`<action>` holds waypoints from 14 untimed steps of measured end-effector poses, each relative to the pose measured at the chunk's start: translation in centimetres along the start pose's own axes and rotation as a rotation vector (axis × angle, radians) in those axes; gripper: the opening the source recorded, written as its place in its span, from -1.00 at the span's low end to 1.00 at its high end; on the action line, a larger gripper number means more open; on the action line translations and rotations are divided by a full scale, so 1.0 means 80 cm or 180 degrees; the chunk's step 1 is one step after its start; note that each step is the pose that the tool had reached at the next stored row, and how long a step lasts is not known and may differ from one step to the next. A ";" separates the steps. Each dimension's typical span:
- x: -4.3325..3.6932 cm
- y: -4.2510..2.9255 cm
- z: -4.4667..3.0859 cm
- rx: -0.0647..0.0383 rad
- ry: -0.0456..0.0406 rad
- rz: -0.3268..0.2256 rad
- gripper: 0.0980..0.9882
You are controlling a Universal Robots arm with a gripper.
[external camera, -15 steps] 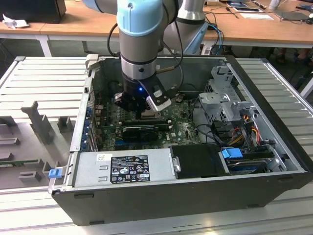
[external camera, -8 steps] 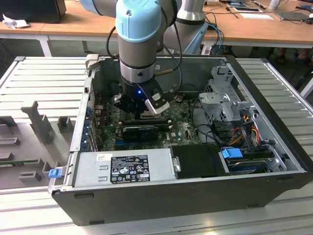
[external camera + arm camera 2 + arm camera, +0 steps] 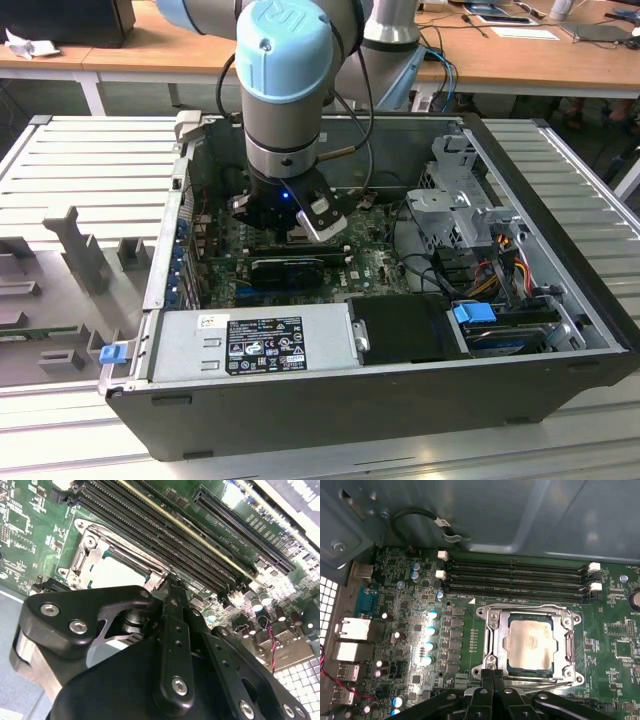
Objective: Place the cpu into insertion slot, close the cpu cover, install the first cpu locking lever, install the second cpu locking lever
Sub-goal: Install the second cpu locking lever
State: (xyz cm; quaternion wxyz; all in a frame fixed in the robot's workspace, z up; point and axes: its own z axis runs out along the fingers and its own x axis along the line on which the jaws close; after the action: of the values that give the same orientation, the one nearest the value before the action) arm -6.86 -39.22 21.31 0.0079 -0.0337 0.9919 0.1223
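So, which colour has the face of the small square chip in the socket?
Pale silver-beige metal; the small square chip shows best in the first wrist view.

A grey slatted bench (image 3: 90, 160) fills the foreground of the exterior view. Behind it stand wooden desks (image 3: 150, 50) with white legs, carrying papers (image 3: 525, 32) and a dark box (image 3: 70, 20). The light is even.
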 end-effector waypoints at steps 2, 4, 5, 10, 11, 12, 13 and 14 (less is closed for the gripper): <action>0.000 -0.0006 -0.0002 0.0000 0.0000 0.0000 -0.98; -0.002 -0.0009 -0.0015 0.0000 0.0008 0.0002 -0.98; -0.002 -0.0002 -0.0044 -0.0001 0.0016 0.0004 -0.98; -0.008 0.0040 -0.0207 -0.0003 0.0033 0.0008 -0.98; -0.014 0.0038 -0.0207 -0.0002 0.0034 0.0009 -0.98; -0.020 0.0034 -0.0207 -0.0003 0.0037 0.0009 -0.98; -0.024 0.0032 -0.0206 -0.0003 0.0037 0.0009 -0.98; -0.026 0.0030 -0.0207 -0.0002 0.0038 0.0009 -0.98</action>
State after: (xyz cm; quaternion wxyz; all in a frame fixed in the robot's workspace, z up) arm -4.83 -39.26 23.02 0.0018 -0.0330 0.9919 0.1225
